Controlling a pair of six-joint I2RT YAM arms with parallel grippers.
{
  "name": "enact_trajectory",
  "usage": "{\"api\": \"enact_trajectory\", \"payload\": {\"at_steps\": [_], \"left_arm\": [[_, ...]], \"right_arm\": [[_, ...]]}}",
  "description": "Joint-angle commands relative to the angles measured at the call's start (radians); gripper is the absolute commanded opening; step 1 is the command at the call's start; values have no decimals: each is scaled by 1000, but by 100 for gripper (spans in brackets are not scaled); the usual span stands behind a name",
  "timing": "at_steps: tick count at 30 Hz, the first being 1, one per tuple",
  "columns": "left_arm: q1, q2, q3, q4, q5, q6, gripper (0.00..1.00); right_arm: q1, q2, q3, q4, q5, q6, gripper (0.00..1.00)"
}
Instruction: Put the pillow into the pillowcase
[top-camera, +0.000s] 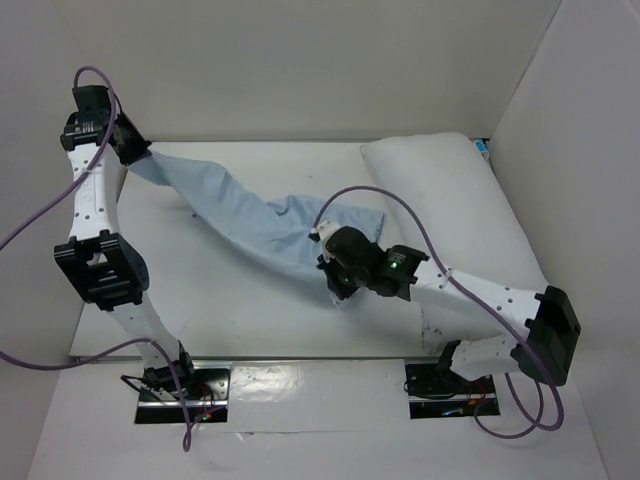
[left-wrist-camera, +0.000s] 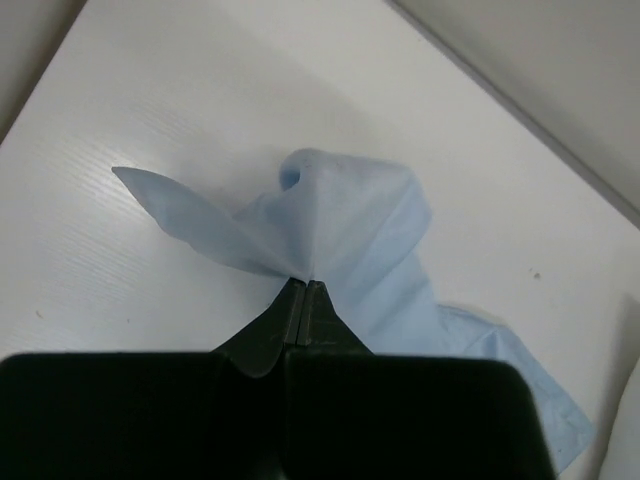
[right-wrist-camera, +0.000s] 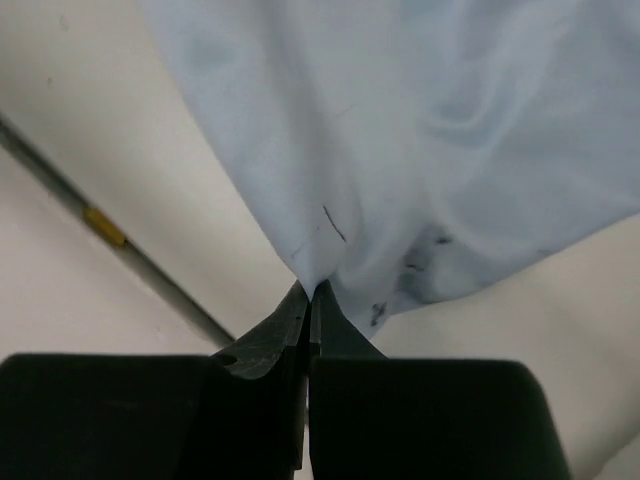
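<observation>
Now both pincers pinch the pillowcase while the pillow waits aside

Seen from above, the light blue pillowcase (top-camera: 250, 215) runs as a limp band across the white table (top-camera: 230, 310), from the far left corner down to the middle. The white pillow (top-camera: 440, 190) lies at the far right along the wall, outside the sack; none of it is inside.

My main worry is the grip. Each wrist view shows only a thin fold of cloth caught at the very tips, so I judge that pulling the arms apart could drag it free. I cannot tell whether one layer or both are pinched. If both, the mouth would stay shut and the pillow could not enter. A purple cable loops above the cloth near the right wrist and might snag it.

My left gripper (top-camera: 135, 150) is closed tight on a raised corner of the cloth. That arm stands tall and reaches to the far left corner. My right gripper (top-camera: 335, 288) is likewise clamped on the cloth's near edge. That arm lies low, elbow out at the right, wrist pointing left toward the centre.
</observation>
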Motion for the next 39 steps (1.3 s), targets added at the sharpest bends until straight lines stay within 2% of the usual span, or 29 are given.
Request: {"api": "enact_trajectory", "payload": {"at_steps": [1,4,5,7,8,9,11,12,13,14,15,17,21,23,25,29,33,34,37,38,39], "left_arm": [[-4,-9,137,-1,13,28,0],[-27,28,205,10,62,28,0],[-42,83,293,10,71,28,0],[-76,152,396,10,120,16,0],[-88,190,512,10,137,16,0],[-99,256,565,31,161,-7,0],[-99,270,575,128,319,-44,0],[-99,252,550,245,360,-87,0],[-99,219,518,295,416,-115,0],[-99,206,518,326,427,-115,0],[-87,197,535,346,436,-125,0],[-55,169,552,373,485,-145,0],[31,61,426,446,577,-230,0],[57,16,380,437,588,-221,0],[88,-71,267,414,599,-187,0],[123,-231,43,313,469,-101,0],[151,-277,-108,143,279,-26,1],[151,-277,-123,101,170,-26,6],[151,-227,-155,3,89,-4,43],[151,-217,-168,-16,68,-4,53],[151,-217,-168,-30,50,-4,69]], "right_arm": [[-74,-52,124,10,131,-47,0],[-244,4,296,-2,175,-110,0],[-335,23,392,-2,175,-145,0],[-428,58,480,48,175,-173,0],[-469,94,528,68,188,-173,0],[-535,110,615,114,223,-164,0],[-574,119,665,177,286,-130,0],[-604,92,656,264,258,-130,0],[-605,36,598,310,236,-130,0],[-605,3,597,350,206,-130,0],[-605,-28,527,394,154,-139,0],[-605,-84,461,395,100,-150,0],[-553,-198,318,291,-40,-150,0],[-494,-232,220,231,-77,-130,0],[-447,-273,110,211,-111,-92,0],[-265,-261,-39,185,-190,-14,0],[-90,-136,-197,270,-238,84,0],[-59,-82,-225,307,-238,107,0],[62,4,-268,395,-212,180,1],[82,73,-256,395,-200,180,27],[111,105,-207,345,-200,180,41]]}}
